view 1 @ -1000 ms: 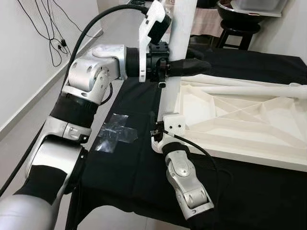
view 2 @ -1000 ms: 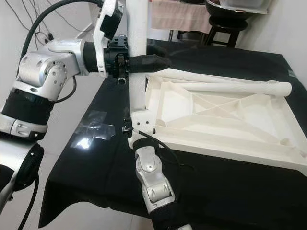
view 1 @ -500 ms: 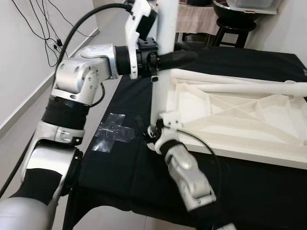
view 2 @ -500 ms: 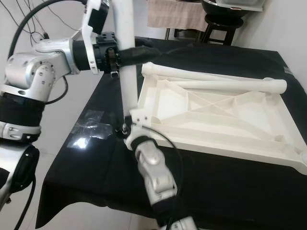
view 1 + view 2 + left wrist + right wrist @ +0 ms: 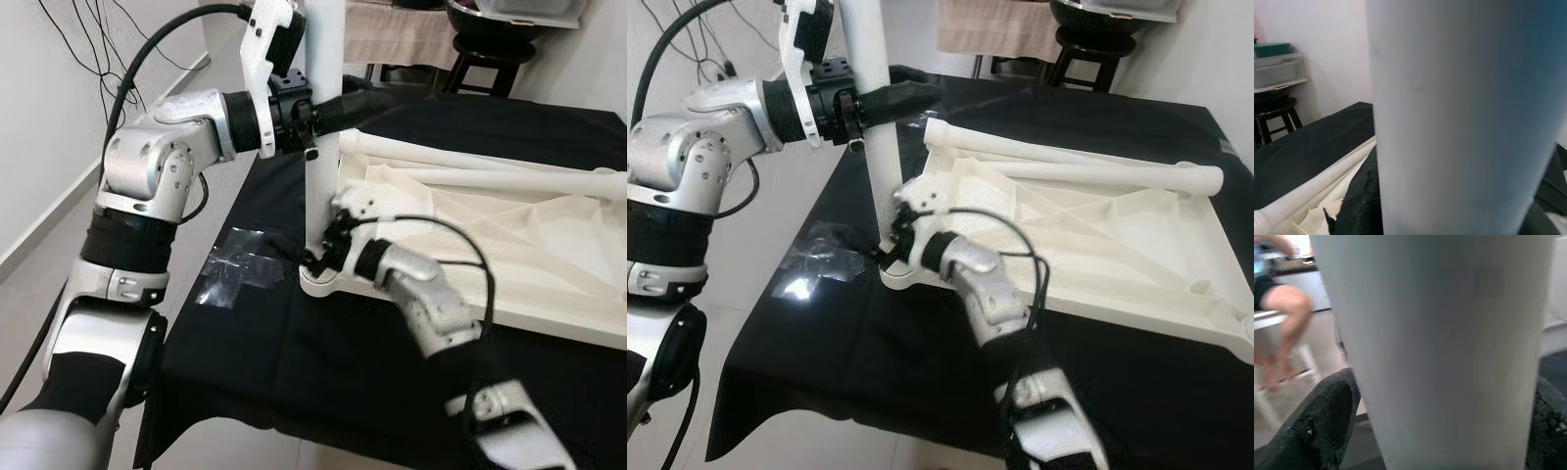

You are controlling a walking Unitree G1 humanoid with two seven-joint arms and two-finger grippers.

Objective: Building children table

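Tabletop, a ribbed white plastic slab, lies underside up on my black-clothed table. Its smooth round white leg stands upright at the near corner. My left gripper clamps it high, my right gripper is open around its lower part; fingertips hidden.

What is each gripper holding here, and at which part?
Only the left gripper holds the upright white table leg, around its upper part; the right gripper is open around it near its foot, where it meets the corner of the upturned white tabletop.
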